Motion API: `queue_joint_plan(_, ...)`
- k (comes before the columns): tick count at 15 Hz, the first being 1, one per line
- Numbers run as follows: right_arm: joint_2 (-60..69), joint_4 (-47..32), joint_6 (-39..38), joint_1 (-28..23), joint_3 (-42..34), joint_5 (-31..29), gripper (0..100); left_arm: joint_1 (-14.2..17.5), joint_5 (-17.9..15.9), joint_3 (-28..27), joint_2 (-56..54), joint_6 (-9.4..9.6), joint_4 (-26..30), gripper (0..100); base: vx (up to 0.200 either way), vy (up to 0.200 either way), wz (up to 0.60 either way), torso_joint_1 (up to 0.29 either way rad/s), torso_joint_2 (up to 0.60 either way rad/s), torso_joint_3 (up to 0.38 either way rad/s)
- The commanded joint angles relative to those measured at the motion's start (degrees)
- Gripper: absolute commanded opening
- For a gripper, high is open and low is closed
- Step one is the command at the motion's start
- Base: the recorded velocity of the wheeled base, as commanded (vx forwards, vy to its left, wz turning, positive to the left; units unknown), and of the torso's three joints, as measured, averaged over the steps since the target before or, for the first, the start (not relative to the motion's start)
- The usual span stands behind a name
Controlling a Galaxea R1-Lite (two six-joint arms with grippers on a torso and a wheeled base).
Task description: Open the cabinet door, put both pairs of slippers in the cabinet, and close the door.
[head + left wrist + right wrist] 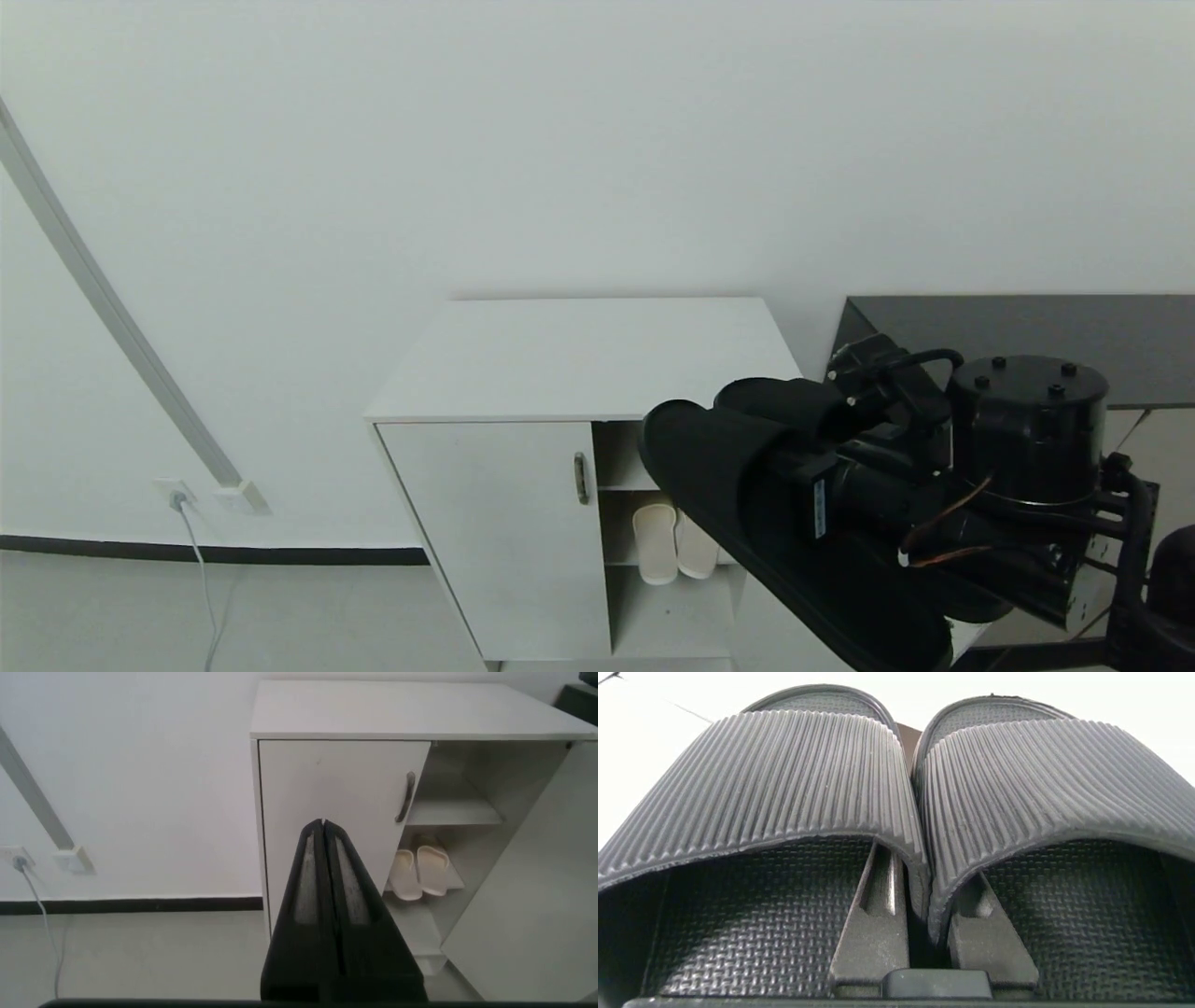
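Fingers (873,919) of the right gripper (926,917) are sitting one under each strap of the black slippers (906,793). They are squeezing the pair's two inner walls between them, so the jaws are nearly closed and are gripping both slippers side by side. I am seeing that arm held up at the right in the head view, carrying the pair in the air before the cabinet's (579,359) open right half, toes aimed toward it and heels down toward me.

The left gripper (323,831) is holding nothing, its jaws pressed fully together. It is pointing at the closed left door (332,784), well apart from it.

The right door (551,887) is standing swung open. The white slippers (672,541) are lying together on the middle shelf inside, toes outward, just right of the closed door's handle (580,478).

The cabinet is standing against a white wall (597,140) on a grey floor (280,616), with a black skirting strip (205,553) running along the base. A socket (173,492) with a cable hanging from it is sitting low at the left, below a slanting conduit (112,308). A dark table (1018,336) is standing just right of the cabinet.
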State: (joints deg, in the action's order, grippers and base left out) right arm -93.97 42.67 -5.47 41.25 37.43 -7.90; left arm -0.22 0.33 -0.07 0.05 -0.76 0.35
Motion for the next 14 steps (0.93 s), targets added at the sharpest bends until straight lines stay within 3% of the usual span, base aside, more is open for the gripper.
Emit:
queue_joint_plan(1, -0.3, 0.8, 0.1, 0.0, -0.2, -0.1, 0, 0.0, 0.0, 0.1, 0.0, -0.04, 0.0, 0, 0.0, 0.0, 0.0, 0.0, 0.0, 0.0)
queue_joint_plan(9, -0.6, 3.5, 1.3, 0.3, -2.6, 0.2, 0, 0.0, 0.1, 0.1, 0.0, -0.04, 0.0, 0, 0.0, 0.0, 0.0, -0.005, 0.01, 0.007)
queue_joint_plan(14, -1.1, 3.5, 1.3, 0.7, -2.7, 0.1, 0, 0.1, 0.1, 0.0, 0.0, -0.04, 0.0, 0, 0.0, 0.0, 0.0, -0.152, 0.35, 0.19)
